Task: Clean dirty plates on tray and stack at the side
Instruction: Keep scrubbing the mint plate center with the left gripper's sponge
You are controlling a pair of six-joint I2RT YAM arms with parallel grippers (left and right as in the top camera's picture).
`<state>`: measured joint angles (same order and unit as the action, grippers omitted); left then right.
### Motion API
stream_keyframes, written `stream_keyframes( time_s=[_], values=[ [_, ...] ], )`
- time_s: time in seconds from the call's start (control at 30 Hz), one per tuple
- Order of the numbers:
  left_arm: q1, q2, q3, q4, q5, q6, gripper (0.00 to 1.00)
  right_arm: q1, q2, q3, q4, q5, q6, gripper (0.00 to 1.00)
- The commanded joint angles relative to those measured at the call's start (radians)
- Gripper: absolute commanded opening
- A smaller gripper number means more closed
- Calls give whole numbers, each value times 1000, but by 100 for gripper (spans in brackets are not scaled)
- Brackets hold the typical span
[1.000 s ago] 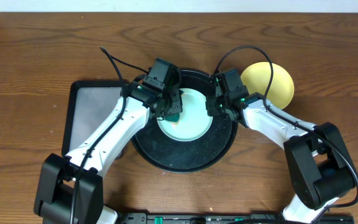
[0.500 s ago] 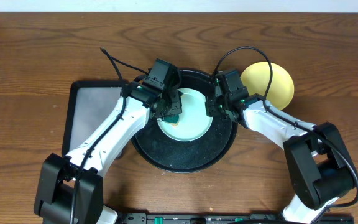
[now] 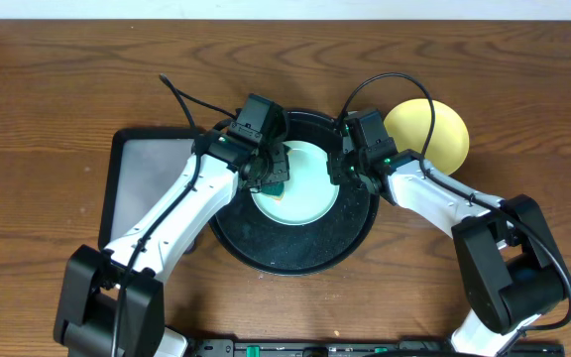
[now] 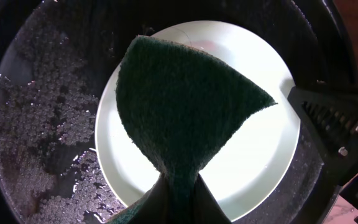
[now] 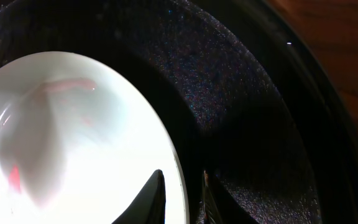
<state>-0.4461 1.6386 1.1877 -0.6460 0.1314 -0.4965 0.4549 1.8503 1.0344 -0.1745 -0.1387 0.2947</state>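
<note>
One pale mint plate (image 3: 305, 198) lies flat in the round black tray (image 3: 295, 260), toward the far side of its floor, clear of the rim all round. Beads of water (image 4: 36, 124) cover the tray floor on the side the left wrist camera sees. Reddish smears (image 5: 64, 84) mark the plate's surface, one streak near its edge and a small red spot lower down.

Pressed over that plate is a dark green sponge (image 4: 185, 106), fanned out wide across the plate's middle and pinched to a narrow neck where the left claw (image 3: 274, 175) is clamped on it.

On the opposite side the right claw (image 5: 182, 194) sits low at the plate's edge, its fingers drawn to a narrow gap with the rim between them: one finger over the plate, the other over the tray floor. Whether they actually press on the rim I cannot tell.

Outside the tray a pale yellow plate (image 3: 429, 134) rests on the wooden table (image 3: 67, 79), just beside the tray's far right rim, behind the right arm.

At the left a rectangular black tray (image 3: 142, 169) lies on the table with a greyish floor, partly hidden under the left arm
</note>
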Motion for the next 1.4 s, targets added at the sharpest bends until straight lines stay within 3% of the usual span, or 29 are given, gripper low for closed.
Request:
stream_keyframes(
  time_s=[0.0, 0.13, 0.3, 0.47, 0.6, 0.83, 0.93, 1.37],
  values=[
    [3, -66, 6, 1, -13, 16, 8, 5, 5, -8, -2, 0, -20, 17],
    [3, -115, 6, 1, -13, 16, 8, 5, 22, -8, -1, 0, -19, 15],
    [3, -169, 6, 16, -13, 16, 8, 5, 27, -8, 3, -1, -19, 4],
    [3, -187, 6, 15, -13, 16, 7, 5, 28, -8, -1, -1, -19, 13],
    [3, -187, 6, 15, -13, 16, 8, 5, 31, -8, -2, -1, -19, 8],
    [3, -187, 6, 7, -13, 16, 8, 5, 37, -8, -9, -1, -19, 9],
    [3, -187, 6, 7, -13, 16, 8, 5, 42, -8, -8, -1, -18, 1],
    [3, -185, 6, 0, -37, 16, 8, -12, -35, -5, -25, -36, 14, 1]
  ],
)
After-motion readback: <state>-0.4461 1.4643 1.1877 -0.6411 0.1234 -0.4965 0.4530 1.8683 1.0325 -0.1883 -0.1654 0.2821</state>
